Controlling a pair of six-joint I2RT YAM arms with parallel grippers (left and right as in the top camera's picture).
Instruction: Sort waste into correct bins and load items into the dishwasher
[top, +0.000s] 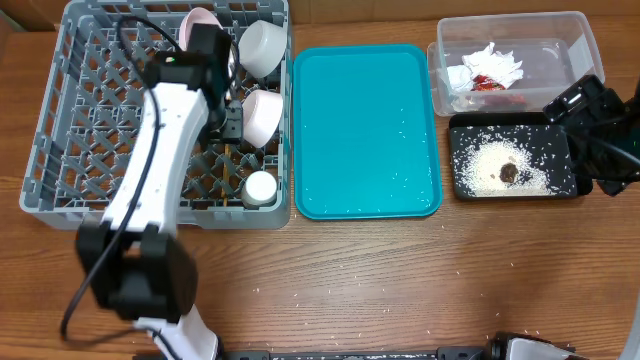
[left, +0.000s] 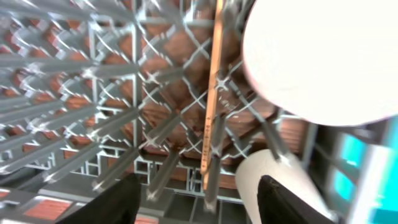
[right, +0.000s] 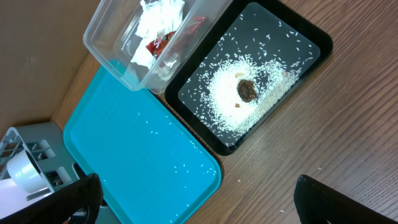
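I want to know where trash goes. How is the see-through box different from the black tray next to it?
The clear tub has tall see-through walls; the black tray is shallow and dark. The clear tub holds a crumpled napkin and red wrapper; the black tray holds rice and a brown lump. Both are rectangular, side by side.

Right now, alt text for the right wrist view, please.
A black tray holds a rice pile with a brown lump on it, beside a clear tub of white napkin and red wrapper. Teal tray lower left; the open right fingers frame the bottom, empty.
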